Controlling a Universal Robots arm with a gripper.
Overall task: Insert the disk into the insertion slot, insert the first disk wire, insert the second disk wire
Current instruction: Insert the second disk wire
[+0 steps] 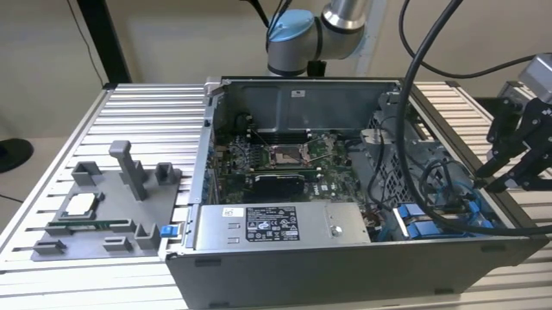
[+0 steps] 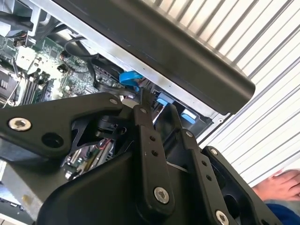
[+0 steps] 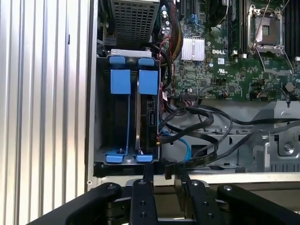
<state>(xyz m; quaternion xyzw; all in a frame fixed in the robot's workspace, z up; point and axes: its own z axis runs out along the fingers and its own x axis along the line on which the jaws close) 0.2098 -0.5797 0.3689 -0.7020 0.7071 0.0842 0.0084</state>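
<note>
**A:** Two blue carriers (image 3: 120, 82) in the slot (image 3: 104, 117). Where is the disk (image 3: 149, 115)?

**B:** Under the carrier nearer the board (image 3: 225, 70). It sits on edge, at the near corner of the case (image 1: 345, 278), on the exterior view's right. The gripper (image 3: 164, 172) hovers just outside that end.

**A:** Holding anything?

**B:** No, it stands open.

**A:** Risk?

**B:** The black wires (image 3: 206, 140) loop right beside it. A snag could drag a plug askew. The disk's sockets are hidden, so whether anything is plugged in is unclear.
</note>
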